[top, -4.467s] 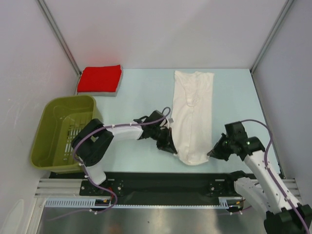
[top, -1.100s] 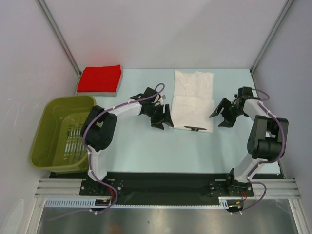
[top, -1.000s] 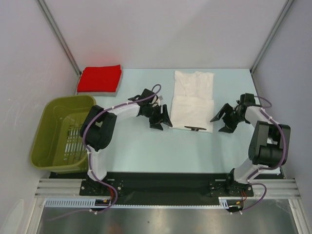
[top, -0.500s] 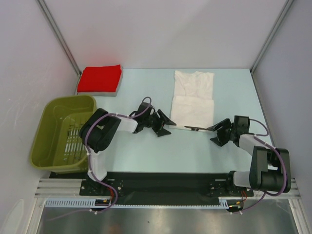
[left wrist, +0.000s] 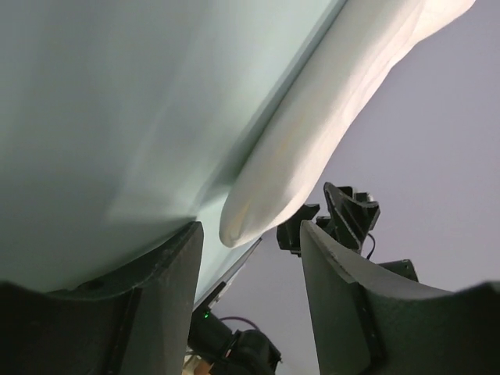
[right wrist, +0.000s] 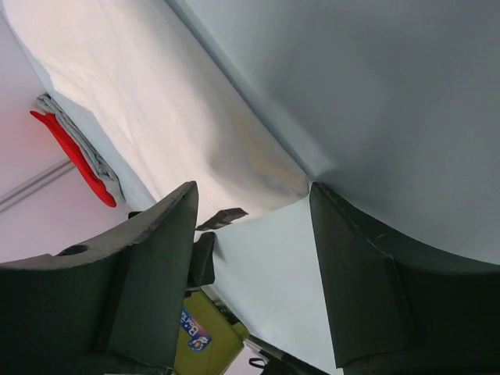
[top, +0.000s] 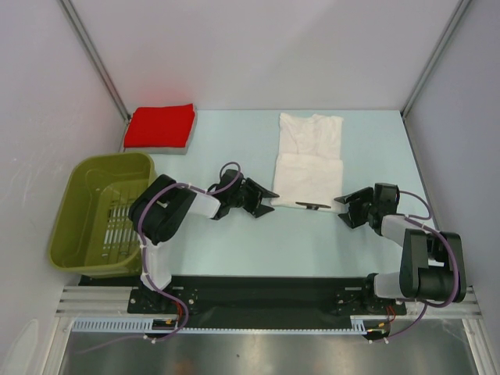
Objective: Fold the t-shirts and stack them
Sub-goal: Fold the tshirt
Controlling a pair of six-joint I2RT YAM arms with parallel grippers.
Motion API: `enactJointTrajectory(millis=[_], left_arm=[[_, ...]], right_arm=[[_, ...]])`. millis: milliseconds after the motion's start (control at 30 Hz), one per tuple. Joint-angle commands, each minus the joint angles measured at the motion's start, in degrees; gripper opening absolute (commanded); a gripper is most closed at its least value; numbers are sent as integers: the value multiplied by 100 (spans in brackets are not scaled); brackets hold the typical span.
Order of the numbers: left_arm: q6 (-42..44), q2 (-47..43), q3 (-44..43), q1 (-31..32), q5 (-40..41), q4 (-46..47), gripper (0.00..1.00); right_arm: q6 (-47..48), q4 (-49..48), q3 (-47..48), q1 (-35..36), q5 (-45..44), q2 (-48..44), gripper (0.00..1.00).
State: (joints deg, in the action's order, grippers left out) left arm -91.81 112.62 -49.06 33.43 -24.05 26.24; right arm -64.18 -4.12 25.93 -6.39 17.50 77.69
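Top external view first: white t-shirt (top: 310,160) folded into a narrow rectangle, flat on the table (top: 226,242) right of centre, running from near the far edge down to about mid-table, near half doubled over on itself, small black mark (top: 312,205) showing at the near fold. Just off the near left corner of that fold, left hand (top: 266,200), low over the table, fingers spread, nothing pinched between them: open and gripping nothing. Just off the near right corner, right hand (top: 341,211), likewise low, fingers apart, holding nothing. Confirmed from the left wrist: both fingers wide, rounded corner of the white cloth ahead of the gap and not clamped; cannot tell whether brushing the tips. Much the same from the right wrist: fingers wide, pointed corner of the cloth lying between and beyond them, unpinched. Farther out, red t-shirt (top: 160,125) folded square at the far left corner of the table, resting on a grey cloth (top: 156,148). Olive-green basket (top: 66,223) at the table's left edge, beside the left arm's base, well apart from the white shirt.
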Motion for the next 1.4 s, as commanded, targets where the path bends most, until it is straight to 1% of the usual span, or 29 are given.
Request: enactJointTrajectory(millis=[0,67,133,300,367,433,500,533,567,600,633,700,733,767,800,833,933,1000,1033,1167,1267,1367], left_arm=[[-425,93,54,6,410,13,58],[-469,129,19,14,524,4,56],[-408,138,-103,23,577,-206,55],[-381,190,-227,41,568,-347,51],[-390,225,-236,50,577,-348,46],[-382,234,-253,41,560,-348,39],[-268,269,-358,41,525,-513,35],[-206,296,-411,41,490,-567,28],[-136,322,-472,41,463,-646,26],[-22,331,-578,41,446,-812,24],[14,340,-605,49,419,-848,19],[49,305,-588,50,437,-875,13],[67,287,-579,58,437,-875,3],[119,278,-570,58,419,-892,0],[172,261,-561,58,402,-953,0],[207,235,-544,67,401,-980,0],[234,25,-324,198,375,-1016,0],[207,-134,-87,286,375,-1016,0],[173,-300,18,374,384,-1024,0],[-56,-809,694,559,454,-963,0],[-188,-1231,1029,691,480,-963,0],[-302,-1645,1573,858,603,-1024,0]], right_arm=[[-191,-124,-71,77,-343,62,63],[-226,-107,-106,86,-387,62,62],[-218,-37,-106,103,-396,53,61],[-217,140,-219,226,-466,-70,60],[-270,26,-281,226,-475,-35,59],[-288,34,-247,218,-449,44,57],[-218,87,-212,217,-519,53,53],[-191,139,-177,200,-554,62,51],[-174,148,-176,174,-580,79,49],[-113,131,-176,147,-555,132,39],[-68,131,-168,104,-537,158,35],[28,209,-133,68,-537,185,25],[124,236,-132,51,-545,176,16],[178,306,-115,7,-537,194,8],[265,367,-89,-11,-502,194,0],[327,385,-45,-46,-493,185,0],[661,1410,201,-116,-554,45,0],[889,1781,429,-108,-546,-69,0],[951,2122,482,-99,-546,-87,0],[1258,2863,658,-117,-396,-228,0],[1443,3530,790,-82,-449,-500,0],[1514,4181,869,33,-545,-763,0]])
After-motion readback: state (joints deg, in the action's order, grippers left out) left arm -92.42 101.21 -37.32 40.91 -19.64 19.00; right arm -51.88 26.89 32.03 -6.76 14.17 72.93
